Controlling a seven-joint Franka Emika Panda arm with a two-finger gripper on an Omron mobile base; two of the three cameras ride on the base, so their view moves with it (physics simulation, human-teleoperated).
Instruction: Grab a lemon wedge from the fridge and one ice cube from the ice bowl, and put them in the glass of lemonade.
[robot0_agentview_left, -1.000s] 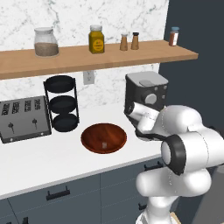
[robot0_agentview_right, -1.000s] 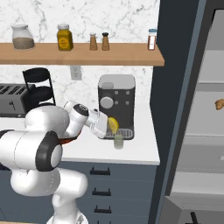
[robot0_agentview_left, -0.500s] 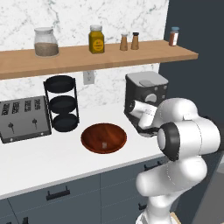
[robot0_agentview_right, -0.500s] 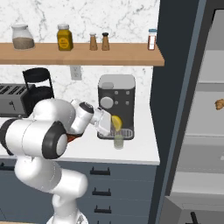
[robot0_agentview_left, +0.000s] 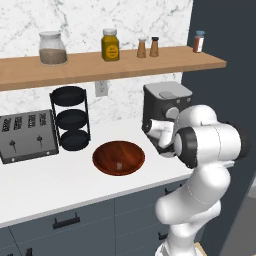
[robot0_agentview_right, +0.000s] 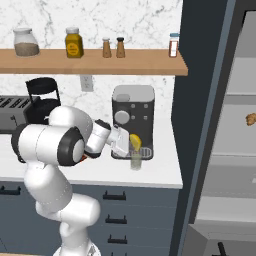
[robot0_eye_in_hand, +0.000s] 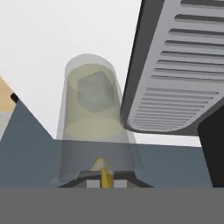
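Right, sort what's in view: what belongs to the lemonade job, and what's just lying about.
Job:
- lemon wedge, in the shut end effector above the glass
- ice cube in the bowl
- fridge, door open

Lying about:
- coffee machine
- toaster
- black rack
- shelf jars
- brown item in the fridge

White counter (robot0_agentview_left: 60, 185) with toaster (robot0_agentview_left: 25, 142), black rack (robot0_agentview_left: 71, 119), ice bowl (robot0_agentview_left: 119, 158) (cube inside), coffee machine (robot0_agentview_right: 132, 117), glass of lemonade (robot0_agentview_right: 136, 159).

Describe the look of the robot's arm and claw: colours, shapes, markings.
The arm is built of glossy white, rounded, bulbous segments joined by dark grey-black rings at the joints. It ends in a boxy white hand carrying the claw, whose two small dark finger tips are barely visible. No cables or markings show.
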